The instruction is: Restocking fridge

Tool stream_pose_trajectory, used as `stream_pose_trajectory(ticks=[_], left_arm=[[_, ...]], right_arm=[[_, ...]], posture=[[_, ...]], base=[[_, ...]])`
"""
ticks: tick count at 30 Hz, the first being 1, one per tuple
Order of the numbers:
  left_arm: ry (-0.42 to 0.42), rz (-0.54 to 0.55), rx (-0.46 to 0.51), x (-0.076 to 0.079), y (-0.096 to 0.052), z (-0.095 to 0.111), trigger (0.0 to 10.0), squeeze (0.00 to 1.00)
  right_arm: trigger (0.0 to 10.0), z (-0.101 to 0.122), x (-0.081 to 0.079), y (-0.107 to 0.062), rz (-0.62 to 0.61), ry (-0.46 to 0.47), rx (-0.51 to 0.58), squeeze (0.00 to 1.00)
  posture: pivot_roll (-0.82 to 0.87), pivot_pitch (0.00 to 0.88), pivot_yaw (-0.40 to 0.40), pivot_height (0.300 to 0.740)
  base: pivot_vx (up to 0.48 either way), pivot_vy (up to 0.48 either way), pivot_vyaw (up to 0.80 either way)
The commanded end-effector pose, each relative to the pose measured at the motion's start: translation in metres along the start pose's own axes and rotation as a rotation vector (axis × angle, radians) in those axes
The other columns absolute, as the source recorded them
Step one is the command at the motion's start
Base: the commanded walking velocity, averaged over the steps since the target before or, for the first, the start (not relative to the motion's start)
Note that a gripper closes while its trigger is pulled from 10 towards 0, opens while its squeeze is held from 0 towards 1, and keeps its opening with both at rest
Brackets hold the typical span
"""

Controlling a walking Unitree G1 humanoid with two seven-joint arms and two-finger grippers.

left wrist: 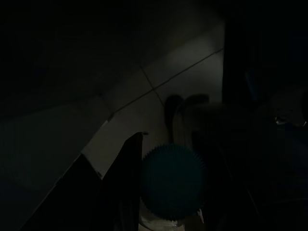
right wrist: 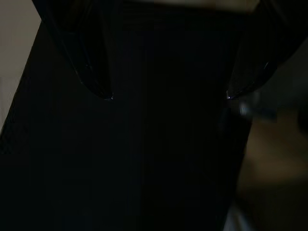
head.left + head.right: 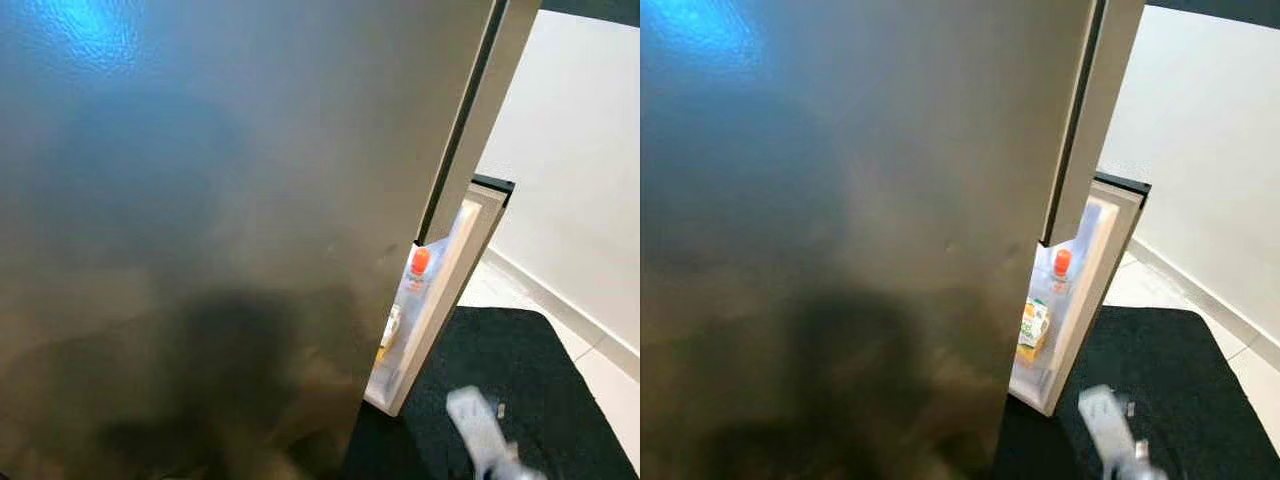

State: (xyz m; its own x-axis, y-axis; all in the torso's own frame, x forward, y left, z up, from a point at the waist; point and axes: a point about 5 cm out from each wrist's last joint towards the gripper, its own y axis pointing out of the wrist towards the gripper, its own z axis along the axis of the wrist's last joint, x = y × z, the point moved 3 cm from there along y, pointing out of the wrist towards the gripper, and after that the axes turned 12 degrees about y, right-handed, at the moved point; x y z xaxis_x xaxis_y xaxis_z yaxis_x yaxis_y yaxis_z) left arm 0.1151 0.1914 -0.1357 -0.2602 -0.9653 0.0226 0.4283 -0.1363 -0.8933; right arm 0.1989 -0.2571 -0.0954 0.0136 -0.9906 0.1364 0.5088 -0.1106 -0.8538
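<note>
The fridge stands close before the head camera, its broad grey steel door face taking up most of the left and middle of the scene, with a blue glare at the top left. At its right edge a door stands ajar, white on the inside, and in its door rack sit a clear bottle with an orange cap and, just below it, a small yellow and green juice carton. Beneath the open door a black mat lies on pale floor tiles, and a white wall runs along the right.

The right arm reaches in low at the bottom right over the mat, silver and blurred. In the right wrist view the right gripper hangs over the dark mat with its two black fingers spread well apart and nothing between them.

The left wrist view is very dark: the left gripper shows as two dark finger shapes over floor tiles, with the round, ridged teal lid of a clear container between them
</note>
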Motion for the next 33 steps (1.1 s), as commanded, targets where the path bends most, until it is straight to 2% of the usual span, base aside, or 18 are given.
stream_pose_trajectory(ticks=[1,3,4,10,18,33], left_arm=[[0.018,-0.046,-0.041,0.011,0.0,-0.011,10.0,0.0],[0.021,-0.051,-0.042,0.011,-0.001,-0.011,10.0,0.0],[0.022,-0.052,-0.042,0.011,-0.001,-0.011,10.0,0.0],[0.026,-0.055,-0.043,0.009,-0.001,-0.01,10.0,0.0],[0.033,-0.061,-0.04,0.01,0.0,-0.008,10.0,0.0],[0.035,-0.055,-0.055,0.008,-0.001,-0.012,10.0,0.0]], right_arm=[[10.0,-0.005,0.002,-0.001,-0.012,-0.001,-0.015,0.0],[10.0,-0.037,-0.001,-0.004,-0.011,-0.003,-0.104,0.0],[10.0,-0.046,-0.002,-0.005,-0.009,-0.005,-0.127,0.0],[10.0,-0.071,-0.004,-0.01,0.001,-0.018,-0.196,0.0],[10.0,-0.081,-0.01,-0.012,0.023,-0.06,-0.227,0.0],[10.0,-0.084,-0.018,-0.013,0.075,-0.086,-0.229,0.0]], posture=[[-0.06,0.0,-0.039,0.74],[-0.07,0.0,-0.033,0.74],[-0.07,0.0,-0.033,0.74],[-0.07,0.0,-0.03,0.74],[-0.07,0.0,-0.03,0.74],[-0.07,0.0,-0.03,0.74]], base=[[0.0,-0.48,0.0],[0.0,-0.48,0.0],[0.0,-0.48,0.0],[0.0,-0.48,0.0],[0.0,-0.48,0.0],[0.0,-0.48,0.0]])
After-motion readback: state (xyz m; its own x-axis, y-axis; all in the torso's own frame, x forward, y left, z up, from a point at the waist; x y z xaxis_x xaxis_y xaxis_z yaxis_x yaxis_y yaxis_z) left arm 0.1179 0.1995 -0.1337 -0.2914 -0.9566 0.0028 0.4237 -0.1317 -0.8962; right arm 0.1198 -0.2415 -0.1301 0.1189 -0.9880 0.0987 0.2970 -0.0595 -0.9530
